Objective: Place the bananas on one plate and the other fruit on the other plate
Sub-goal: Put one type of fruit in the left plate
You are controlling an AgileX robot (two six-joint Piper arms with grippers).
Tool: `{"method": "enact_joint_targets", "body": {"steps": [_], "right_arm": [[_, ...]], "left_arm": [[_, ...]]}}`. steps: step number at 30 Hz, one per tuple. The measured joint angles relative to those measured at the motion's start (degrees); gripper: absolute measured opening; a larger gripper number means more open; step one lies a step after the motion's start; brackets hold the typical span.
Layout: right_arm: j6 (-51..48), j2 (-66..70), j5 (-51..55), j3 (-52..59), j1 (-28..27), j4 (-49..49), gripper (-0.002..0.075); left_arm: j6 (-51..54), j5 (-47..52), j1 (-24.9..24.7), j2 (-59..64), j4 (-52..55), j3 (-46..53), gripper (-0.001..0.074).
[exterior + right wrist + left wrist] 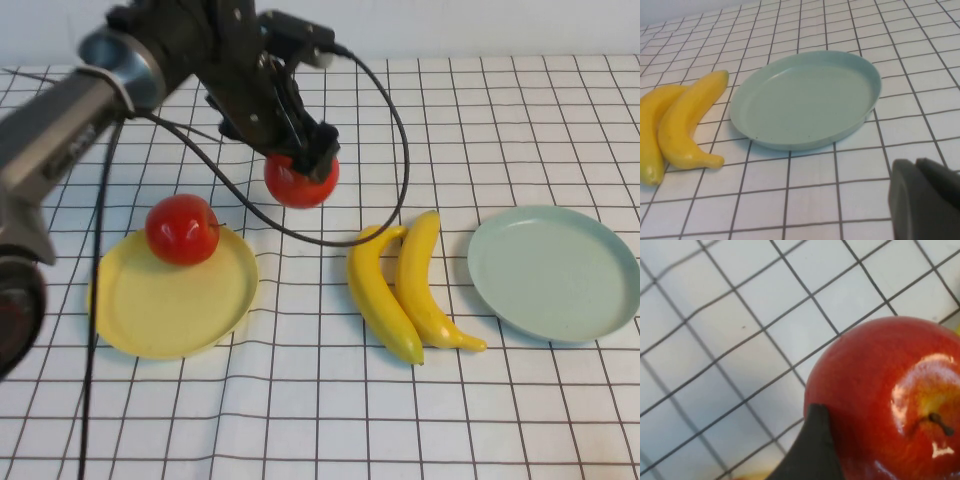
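Observation:
My left gripper is shut on a red apple and holds it over the cloth beyond the pale yellow plate. In the left wrist view the apple fills the lower right of the frame beside one dark finger. A second red apple sits on the yellow plate's far rim. Two yellow bananas lie side by side on the cloth in the middle; they also show in the right wrist view. The blue-green plate at the right is bare. My right gripper is shut, near the plate.
A white cloth with a black grid covers the table. The left arm's black cable loops down over the cloth between the held apple and the bananas.

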Motion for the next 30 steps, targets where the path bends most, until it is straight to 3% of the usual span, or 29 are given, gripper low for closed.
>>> {"method": "enact_joint_targets", "body": {"steps": [6,14,19,23,30], "right_arm": [[0.0,0.0,0.0,0.0,0.0,0.0,-0.0015],[0.0,0.0,0.0,0.0,0.0,0.1,-0.0015],[0.0,0.0,0.0,0.0,0.0,0.1,-0.0015],[0.0,0.0,0.0,0.0,0.0,0.1,-0.0015],[0.0,0.0,0.0,0.0,0.0,0.1,-0.0015]], "left_arm": [[-1.2,0.8,0.0,-11.5,4.4,7.9,0.0574],[-3.8,-15.2,1.7,-31.2,4.8,38.6,0.0574],[-5.6,-19.9,6.0,-37.8,2.9,52.9,0.0574],[-6.6,-21.9,8.4,-37.6,5.1,56.9,0.0574],[-8.5,-22.3,8.5,-35.2,5.7,57.2,0.0574]]}}
